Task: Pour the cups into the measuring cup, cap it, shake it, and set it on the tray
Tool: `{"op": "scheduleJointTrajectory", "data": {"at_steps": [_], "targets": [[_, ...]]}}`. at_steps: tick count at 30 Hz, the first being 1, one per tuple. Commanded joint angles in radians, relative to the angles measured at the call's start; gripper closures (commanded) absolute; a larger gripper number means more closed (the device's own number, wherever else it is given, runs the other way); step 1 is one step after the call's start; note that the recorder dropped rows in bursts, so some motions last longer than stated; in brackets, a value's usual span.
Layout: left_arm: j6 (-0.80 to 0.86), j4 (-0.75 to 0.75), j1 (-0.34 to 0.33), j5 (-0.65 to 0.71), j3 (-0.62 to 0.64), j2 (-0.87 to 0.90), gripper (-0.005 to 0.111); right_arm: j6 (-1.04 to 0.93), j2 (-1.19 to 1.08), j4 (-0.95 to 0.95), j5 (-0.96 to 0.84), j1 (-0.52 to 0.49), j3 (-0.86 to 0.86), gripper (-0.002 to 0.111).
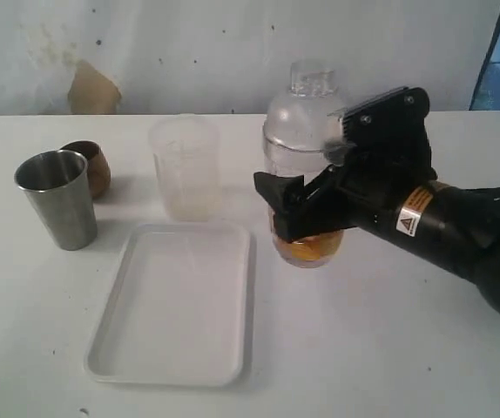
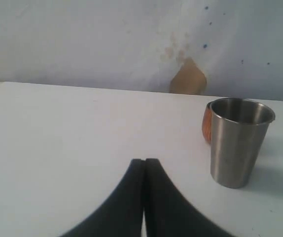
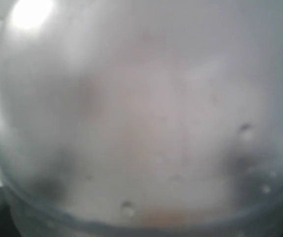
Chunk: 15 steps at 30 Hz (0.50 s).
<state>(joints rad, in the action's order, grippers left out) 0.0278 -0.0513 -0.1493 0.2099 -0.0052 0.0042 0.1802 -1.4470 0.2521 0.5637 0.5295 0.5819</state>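
the right gripper [image 1: 305,206] is spread wide around the clear plastic cylindrical measuring cup [image 1: 307,252], its near jaw lying across the cup's front wall, so it looks clasped on the body below the lid; the clear dome-shaped plastic cap [image 1: 298,113] with its short neck sits on top, and the right wrist view is filled by that dome [image 3: 141,98], speckled with droplets; amber liquid lies low in the measuring cup, which appears to stand on the white worktop [image 1: 389,348] just beside the right rim of the white shallow rectangular plastic tray [image 1: 180,296], not on it; behind the tray stands a cloudy frosted cup [image 1: 186,165]; further left are the tall tapered brushed steel tumbler [image 1: 57,196] and, touching or nearly touching behind it, the small rounded copper-brown cup [image 1: 93,165]; the left gripper [image 2: 144,165] is clenched on nothing, near the steel tumbler [image 2: 239,143]; pouring and capping look done, so the step in hand is probably the shake or the carry; next calls for a firm hold, a lift clear of the rim, and an upright set-down on the tray.
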Motion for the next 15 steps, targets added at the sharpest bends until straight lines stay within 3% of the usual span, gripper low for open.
{"op": "scheduleJointTrajectory", "data": {"at_steps": [1, 3, 4, 5, 6, 8, 9, 10, 13, 15], "targets": [[-0.002, 0.0, -0.001, -0.008, 0.005, -0.004, 0.107, -0.004, 0.033, 0.087, 0.034, 0.041, 0.006, 0.108], [-0.002, 0.0, -0.001, -0.008, 0.005, -0.004, 0.107, -0.09, 0.026, -0.182, 0.032, 0.025, 0.013, 0.108], [-0.002, 0.0, -0.001, -0.008, 0.005, -0.004, 0.107, -0.065, 0.038, -0.226, 0.023, 0.02, 0.007, 0.108], [-0.002, 0.0, -0.001, -0.008, 0.005, -0.004, 0.107, -0.043, 0.05, -0.07, 0.026, 0.035, 0.0, 0.108], [-0.002, 0.0, -0.001, -0.008, 0.005, -0.004, 0.107, -0.095, 0.044, -0.085, 0.043, 0.035, 0.001, 0.108], [-0.002, 0.0, -0.001, -0.008, 0.005, -0.004, 0.107, -0.091, 0.042, -0.301, 0.041, 0.011, 0.005, 0.108], [-0.002, 0.0, -0.001, -0.008, 0.005, -0.004, 0.107, -0.055, 0.057, -0.21, 0.024, 0.011, -0.001, 0.108], [-0.002, 0.0, -0.001, -0.008, 0.005, -0.004, 0.107, -0.037, 0.069, -0.003, 0.021, 0.027, -0.003, 0.108], [-0.002, 0.0, -0.001, -0.008, 0.005, -0.004, 0.107, -0.057, 0.061, -0.238, 0.021, 0.007, 0.004, 0.108], [-0.002, 0.0, -0.001, -0.008, 0.005, -0.004, 0.107, -0.018, 0.079, -0.024, 0.012, 0.025, -0.002, 0.108]]}}
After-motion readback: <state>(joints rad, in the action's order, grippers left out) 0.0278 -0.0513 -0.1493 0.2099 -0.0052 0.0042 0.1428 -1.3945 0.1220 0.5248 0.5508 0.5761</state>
